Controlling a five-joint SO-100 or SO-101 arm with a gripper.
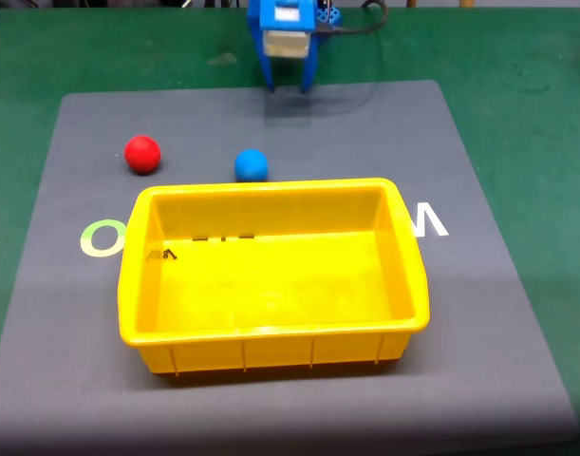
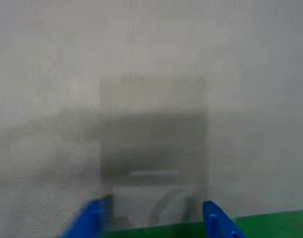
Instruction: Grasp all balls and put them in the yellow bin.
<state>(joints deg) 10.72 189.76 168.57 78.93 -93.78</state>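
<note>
Blue plastic forms the hand (image 1: 287, 88), which hangs at the far edge of the grey mat (image 1: 517, 313) in the fixed view, its two fingertips pointing down and standing clearly apart with nothing between them. The wrist view confirms it: the hand (image 2: 153, 220) shows two blue fingers (image 2: 218, 223) at the bottom edge, spread wide, gripping nothing, with only blurred grey mat and a strip of green bench (image 2: 270, 223) beyond them. That wrist picture is badly smeared; a darker square patch sits in its middle, and what it is cannot be made out. The arm above the hand is cut off by the top edge of the fixed view. White and pale green lettering on the mat is largely hidden behind the yellow bin (image 1: 271, 342). Small dark marks on the bin's far inner wall are too small to read. The blue ball (image 1: 251, 165) lies on the mat just beside the bin's far rim, between bin and hand, slightly left of the hand. The red ball (image 1: 142, 154) lies further left, well apart from the hand. Both rest outside the bin, on the green bench's (image 1: 24, 57) mat.
</note>
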